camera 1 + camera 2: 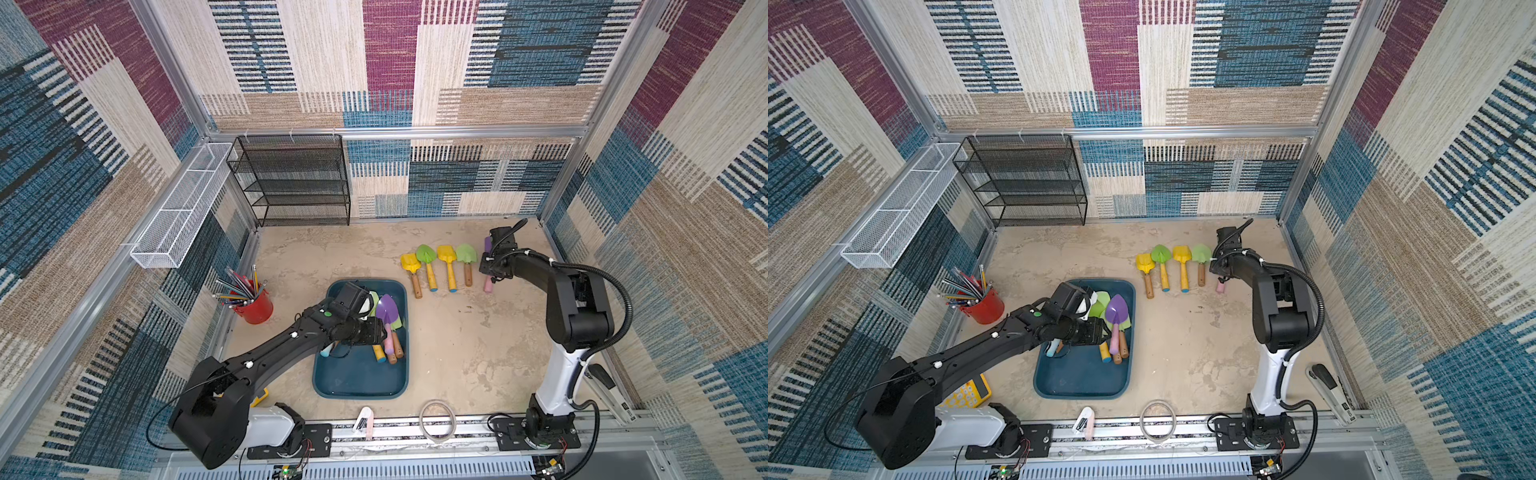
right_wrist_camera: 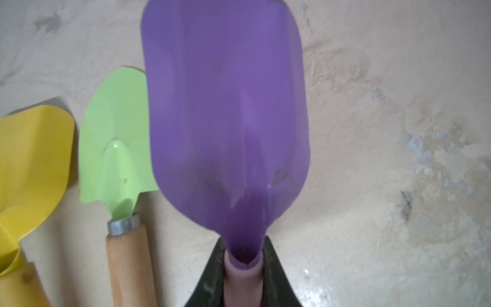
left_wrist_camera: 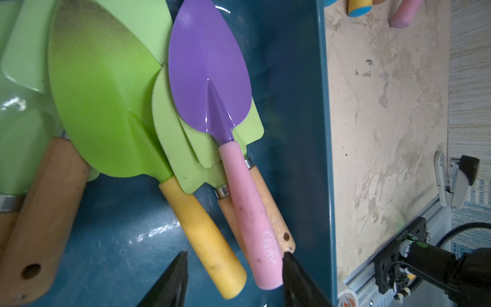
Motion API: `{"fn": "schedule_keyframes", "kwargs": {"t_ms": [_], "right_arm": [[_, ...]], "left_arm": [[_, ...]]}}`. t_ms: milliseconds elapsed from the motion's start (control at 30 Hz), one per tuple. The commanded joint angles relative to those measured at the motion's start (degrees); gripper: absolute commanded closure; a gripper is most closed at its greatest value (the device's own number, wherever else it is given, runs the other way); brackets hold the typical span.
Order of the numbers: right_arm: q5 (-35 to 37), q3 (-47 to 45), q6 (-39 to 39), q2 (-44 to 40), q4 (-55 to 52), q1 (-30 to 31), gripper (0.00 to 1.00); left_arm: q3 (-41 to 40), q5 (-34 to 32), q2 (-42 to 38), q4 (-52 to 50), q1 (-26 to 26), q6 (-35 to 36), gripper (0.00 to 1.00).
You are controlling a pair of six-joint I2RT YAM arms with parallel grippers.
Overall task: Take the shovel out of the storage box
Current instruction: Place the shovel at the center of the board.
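Two containers: red cup (image 1: 259,311) of pencils (image 1: 239,286) at left; storage box (image 1: 361,382) mid-table.
Box contents: purple shovel (image 3: 207,66) lying atop green-bladed shovels (image 3: 106,106).
Left gripper (image 3: 233,255): jaws apart, straddling the pink and yellow handle ends, inside the box.
Table row: four shovels (image 1: 446,254), right of the box.
Right gripper (image 2: 243,239): clamped on the pink handle of purple scoop (image 2: 225,119), beside the row.
Views: both top views hide most of that blade; right wrist view shows it nearly whole.

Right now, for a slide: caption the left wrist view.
Open left fingers flank the pink-handled purple shovel in the storage box.
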Motion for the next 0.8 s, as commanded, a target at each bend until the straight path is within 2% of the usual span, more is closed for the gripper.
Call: {"fn": "schedule_keyframes", "kwargs": {"t_ms": [0,400,633,767], "right_arm": [[-1.2,1.3,-0.1,1.7,2.3,0.0,0.8],[-0.1,6.0,-0.7,7.8,1.7,0.0,0.78],[-1.2,5.3,-0.6,7.1,2.4,-0.2,0.66],[-1.4,4.6,-0.7,5.4,2.9,-0.1,0.64]], "left_arm": [[-0.3,-1.1,-0.6,-0.9,-0.1,1.3,0.4],[-1.0,-0.8,-1.9,-1.7,-0.1,0.5,0.4],[-0.3,-1.5,-1.7,-2.7,0.0,0.7,0.4],[1.0,-1.7,-1.0,-3.8,-0.1,1.1,0.4]]}}
